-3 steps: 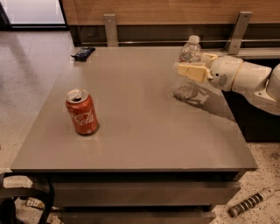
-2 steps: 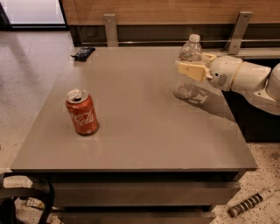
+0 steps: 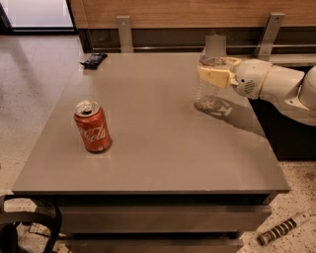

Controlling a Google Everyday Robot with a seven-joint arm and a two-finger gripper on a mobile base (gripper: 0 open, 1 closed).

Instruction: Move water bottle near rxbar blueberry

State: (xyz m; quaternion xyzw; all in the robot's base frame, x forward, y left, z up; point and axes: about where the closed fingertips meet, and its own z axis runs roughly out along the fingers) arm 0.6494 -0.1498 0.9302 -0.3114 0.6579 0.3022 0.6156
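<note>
You had soft, rather dim indoor light over the table (image 3: 163, 148), with daylight glaring beyond its far left corner. At its far right the gripper (image 3: 211, 75), clasping the water bottle (image 3: 206, 96), cast a diffuse shadow rightward; the bottle's top smeared.

Plain grey table (image 3: 163, 153) on a speckled terrazzo floor (image 3: 34, 94), wood-panelled wall (image 3: 163, 12) behind with metal brackets (image 3: 124, 32) (bright daylight glaring top left). The gripper (image 3: 211, 76) is over the table's far right, clamped on the water bottle (image 3: 207, 96).
</note>
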